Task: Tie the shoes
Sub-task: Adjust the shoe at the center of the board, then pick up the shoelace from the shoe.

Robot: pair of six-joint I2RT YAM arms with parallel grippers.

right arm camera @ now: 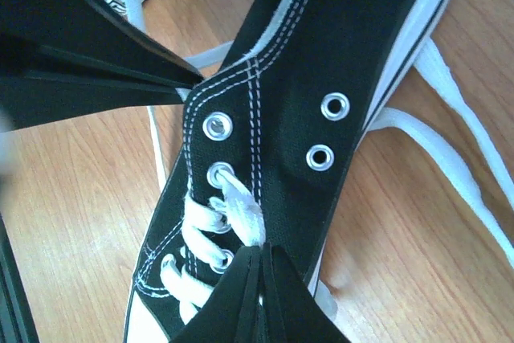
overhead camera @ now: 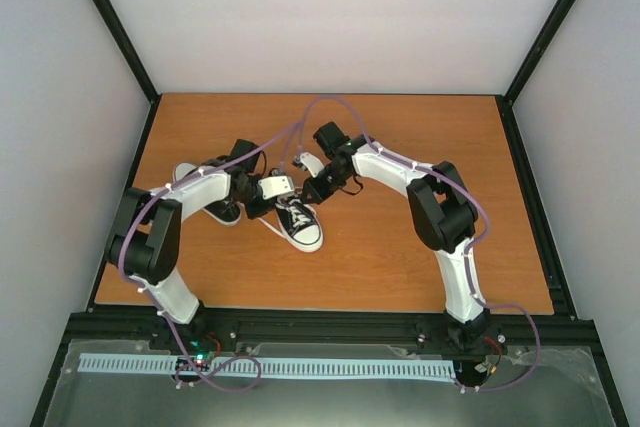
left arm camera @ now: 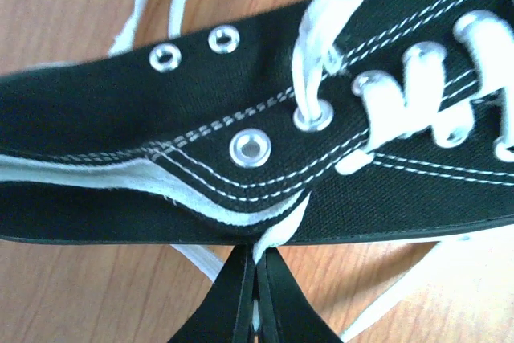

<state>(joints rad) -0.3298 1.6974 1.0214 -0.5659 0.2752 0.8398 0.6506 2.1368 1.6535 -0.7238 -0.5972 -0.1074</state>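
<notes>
Grips two laces of the front shoe [overhead camera: 300,225], left of centre on the tabletop [overhead camera: 370,257].
Lies toe cap toward the arm bases, with the other shoe [overhead camera: 190,175] just beside it on the left, partly under the left arm. Pinches one white lace [left arm camera: 277,230] at the shoe's edge in the fully closed left end effector [left arm camera: 257,267]. Clamps a second lace [right arm camera: 243,213], coming out of a threaded eyelet, in the equally closed right end effector [right arm camera: 259,259].

Orange wooden table [overhead camera: 380,267], white walls [overhead camera: 330,17], black frame [overhead camera: 112,22]
</notes>
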